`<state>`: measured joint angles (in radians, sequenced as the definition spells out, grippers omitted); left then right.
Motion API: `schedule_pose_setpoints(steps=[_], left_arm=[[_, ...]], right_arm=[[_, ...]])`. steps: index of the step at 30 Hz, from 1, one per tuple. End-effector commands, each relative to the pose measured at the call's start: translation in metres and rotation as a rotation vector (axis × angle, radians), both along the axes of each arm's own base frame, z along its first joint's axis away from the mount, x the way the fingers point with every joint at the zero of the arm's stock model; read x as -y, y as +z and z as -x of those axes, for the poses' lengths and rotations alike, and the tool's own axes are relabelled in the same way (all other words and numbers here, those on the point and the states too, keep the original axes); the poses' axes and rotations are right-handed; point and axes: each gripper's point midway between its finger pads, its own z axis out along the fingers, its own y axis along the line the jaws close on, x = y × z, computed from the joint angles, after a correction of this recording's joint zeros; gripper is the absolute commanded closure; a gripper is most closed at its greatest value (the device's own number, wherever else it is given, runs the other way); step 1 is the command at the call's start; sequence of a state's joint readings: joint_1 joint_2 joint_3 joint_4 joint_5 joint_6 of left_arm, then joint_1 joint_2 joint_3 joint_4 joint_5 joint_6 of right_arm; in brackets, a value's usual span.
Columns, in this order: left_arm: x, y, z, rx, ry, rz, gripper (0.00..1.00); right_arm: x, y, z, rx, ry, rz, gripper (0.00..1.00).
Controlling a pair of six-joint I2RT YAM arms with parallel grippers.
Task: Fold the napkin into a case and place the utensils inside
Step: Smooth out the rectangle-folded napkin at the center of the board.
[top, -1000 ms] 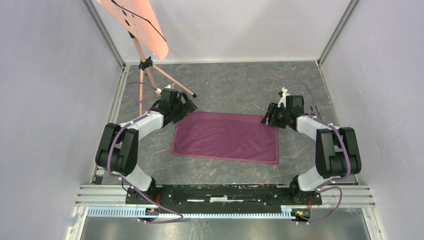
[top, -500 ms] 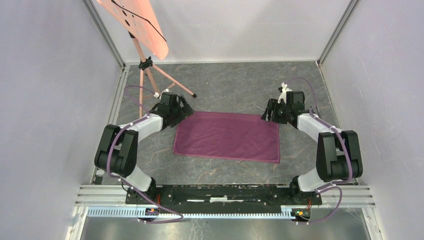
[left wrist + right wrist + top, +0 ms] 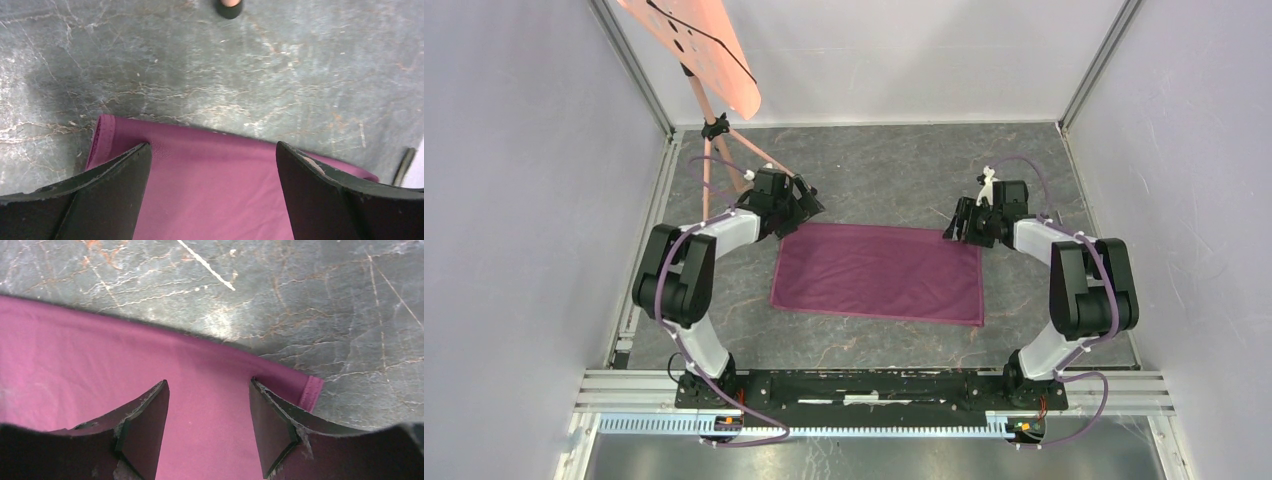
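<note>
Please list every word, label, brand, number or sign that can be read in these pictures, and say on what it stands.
None: no readable text shows on the napkin, the salmon stand, the left arm, the right arm or the marbled table in any view.

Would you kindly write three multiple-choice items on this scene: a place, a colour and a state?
1. Where is the left gripper?
A. at the napkin's far left corner
B. at its near right corner
C. at its middle
2. The napkin's colour?
A. teal
B. plum-maroon
C. white
3. How does the napkin lie?
A. rolled up
B. bunched in a heap
C. spread flat
Key: 1 A, the left wrist view shows that corner below its open jaws; 2 B, every view shows it; 3 C, its outline is one flat rectangle.
</note>
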<state>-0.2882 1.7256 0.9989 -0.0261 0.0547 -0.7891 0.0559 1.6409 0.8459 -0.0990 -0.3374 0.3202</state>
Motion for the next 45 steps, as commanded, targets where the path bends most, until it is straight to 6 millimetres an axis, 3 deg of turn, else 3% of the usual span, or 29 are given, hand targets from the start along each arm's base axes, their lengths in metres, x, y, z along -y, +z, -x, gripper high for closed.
schedule_pose_setpoints(steps=[1, 6, 10, 13, 17, 20, 24, 30, 35, 38, 45], left_arm=[[0.000, -0.014, -0.012, -0.016, 0.035, 0.000, 0.00], [-0.020, -0.029, -0.011, -0.036, 0.076, -0.087, 0.00], [-0.027, -0.024, 0.001, -0.044, 0.078, -0.113, 0.00], [-0.020, -0.002, 0.013, -0.021, 0.051, -0.055, 0.00], [0.002, 0.046, 0.038, 0.038, -0.050, 0.078, 0.00], [0.013, 0.082, 0.064, 0.076, -0.169, 0.135, 0.00], [0.022, 0.132, 0.102, 0.159, -0.355, 0.150, 0.00], [0.002, 0.165, 0.150, 0.282, -0.499, 0.004, 0.00], [-0.022, 0.171, 0.169, 0.357, -0.512, -0.139, 0.00], [-0.032, 0.172, 0.174, 0.389, -0.480, -0.185, 0.00], [-0.030, 0.166, 0.180, 0.417, -0.492, -0.175, 0.00]], right_arm=[[0.016, -0.004, -0.015, 0.036, -0.037, 0.060, 0.34], [0.037, -0.018, -0.012, 0.009, -0.063, 0.163, 0.34], [0.042, -0.009, -0.010, 0.014, -0.057, 0.228, 0.33], [0.031, 0.023, -0.009, 0.064, -0.011, 0.279, 0.29], [0.023, 0.065, 0.008, 0.124, 0.038, 0.357, 0.19], [0.019, 0.074, 0.032, 0.114, 0.073, 0.329, 0.13], [0.013, 0.064, 0.066, 0.002, 0.138, 0.280, 0.14], [0.028, 0.038, 0.094, -0.195, 0.128, 0.234, 0.23], [0.043, 0.015, 0.112, -0.325, 0.142, 0.279, 0.31], [0.039, 0.003, 0.124, -0.409, 0.193, 0.258, 0.40], [0.055, -0.004, 0.120, -0.461, 0.161, 0.347, 0.42]])
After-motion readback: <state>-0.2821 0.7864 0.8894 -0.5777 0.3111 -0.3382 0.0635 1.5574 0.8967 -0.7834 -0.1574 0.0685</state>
